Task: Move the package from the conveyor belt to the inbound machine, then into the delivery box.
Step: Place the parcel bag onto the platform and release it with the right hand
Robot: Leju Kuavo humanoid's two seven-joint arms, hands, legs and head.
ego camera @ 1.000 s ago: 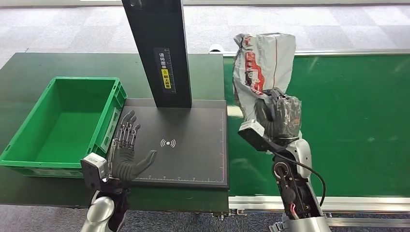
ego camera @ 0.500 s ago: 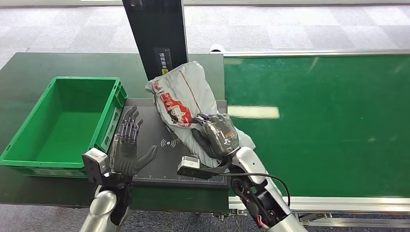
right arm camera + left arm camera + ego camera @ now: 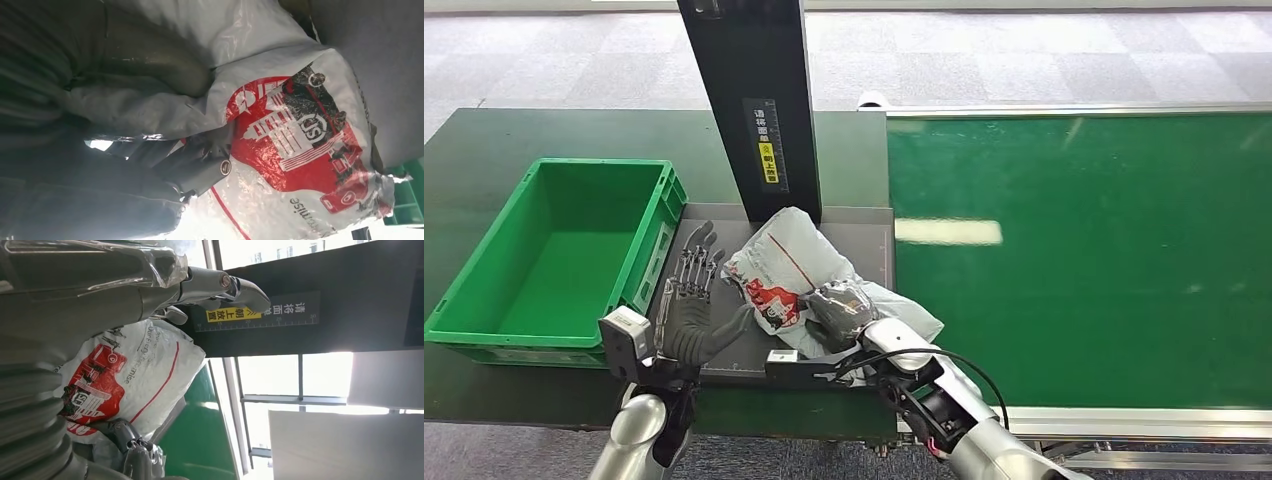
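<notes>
On the far left the green box (image 3: 554, 255) stands on the counter (image 3: 484, 150) with nothing in it, so the last step is not yet done. Just beside its right wall the left hand (image 3: 689, 310) is upright over the machine's black plate (image 3: 864, 230), fingers spread and holding nothing; its thumb is very near the package (image 3: 779, 265), though I cannot tell if they touch. The package, a white bag with red print, lies on the plate at the foot of the black post (image 3: 759, 100). The right hand (image 3: 839, 308) grips its near end. The green belt (image 3: 1084, 250) is bare to the right.

This looks like the scanning stage. Next, the bag likely needs lifting clear of the box's wall and carrying left into it.
</notes>
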